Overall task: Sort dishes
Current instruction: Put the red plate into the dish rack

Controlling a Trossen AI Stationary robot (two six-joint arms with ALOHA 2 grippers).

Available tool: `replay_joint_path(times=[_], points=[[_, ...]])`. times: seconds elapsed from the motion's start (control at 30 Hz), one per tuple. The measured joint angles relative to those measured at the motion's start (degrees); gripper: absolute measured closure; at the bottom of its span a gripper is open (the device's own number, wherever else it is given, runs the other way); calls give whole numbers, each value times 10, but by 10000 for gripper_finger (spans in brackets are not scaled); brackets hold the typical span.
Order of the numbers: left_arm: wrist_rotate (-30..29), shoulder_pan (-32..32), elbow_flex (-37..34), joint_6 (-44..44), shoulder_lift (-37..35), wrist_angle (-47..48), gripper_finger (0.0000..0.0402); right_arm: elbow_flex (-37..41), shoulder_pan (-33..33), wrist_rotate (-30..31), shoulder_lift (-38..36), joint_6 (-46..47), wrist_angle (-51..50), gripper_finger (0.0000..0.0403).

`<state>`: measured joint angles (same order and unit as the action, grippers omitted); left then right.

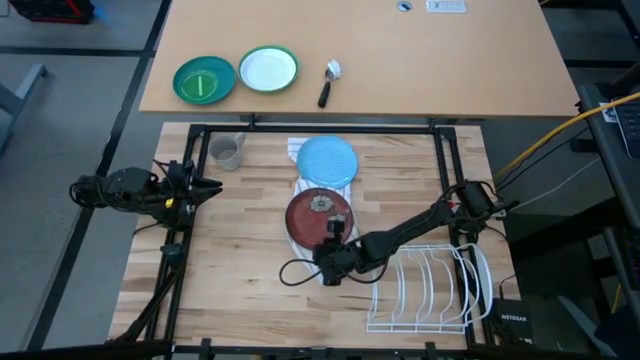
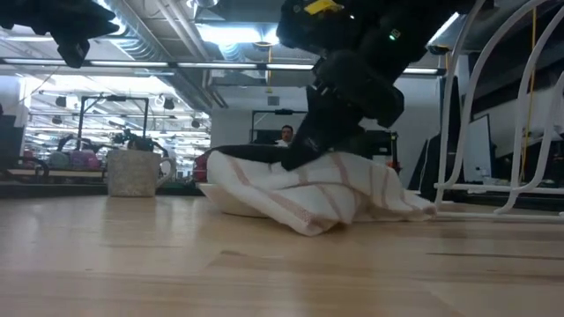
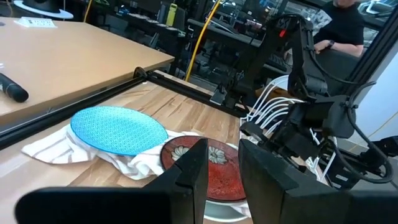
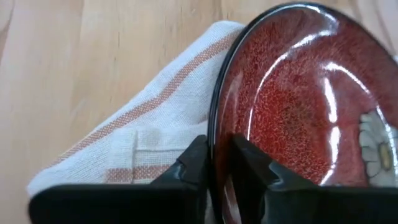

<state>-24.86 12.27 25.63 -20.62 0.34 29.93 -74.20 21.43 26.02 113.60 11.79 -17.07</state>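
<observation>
The dark red plate with flower marks [image 1: 318, 213] lies on a white, orange-striped towel [image 4: 134, 134] at the table's middle. A white rim [image 3: 217, 208] shows under it. The light blue plate [image 1: 327, 160] rests on the towel's far part. My right gripper [image 1: 333, 240] is at the red plate's near edge, shut on its rim. My left gripper [image 1: 212, 187] hovers at the table's left, its fingers a narrow gap apart and empty. It points toward the plates. My right gripper pinches the dark red plate's black rim [image 4: 216, 146] at the plate's near edge. One finger [image 4: 252, 165] is over the red upper face and the other [image 4: 194, 163] is outside the rim, against the towel. The fingers slant down from the near right. The plate rests on the towel.
A white wire dish rack [image 1: 432, 288] stands at the near right, beside my right arm. A small grey mug [image 1: 228, 152] stands at the far left. On the farther table are a bright green plate [image 1: 204, 80], a green-rimmed white plate [image 1: 268, 69] and a black-handled tool [image 1: 327, 85]. A person [image 3: 342, 28] is beyond the table.
</observation>
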Motion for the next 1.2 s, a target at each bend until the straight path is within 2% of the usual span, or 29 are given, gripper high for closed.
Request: replay_joint_path(times=[0.33,0.63,0.73,0.87,1.0,1.1,1.2], points=[[0,0,0,0,0,-1,321,-97,-1,-18,0,-42,-115,355],[0,0,-3,-19,1,-12,321,-114,-1,-10,0,-50,-152,373],[4,0,-34,-26,2,-72,321,-114,-1,-10,0,-51,-152,371],[19,0,-106,-3,3,-205,321,-114,-1,-11,0,-61,-153,370],[58,0,-176,5,3,-307,321,-114,-1,-17,0,-62,-153,370],[98,0,-214,4,3,-345,321,-119,-1,-28,0,-63,-157,369],[106,0,-237,-14,3,-362,321,-129,-2,-39,0,-62,-161,369]])
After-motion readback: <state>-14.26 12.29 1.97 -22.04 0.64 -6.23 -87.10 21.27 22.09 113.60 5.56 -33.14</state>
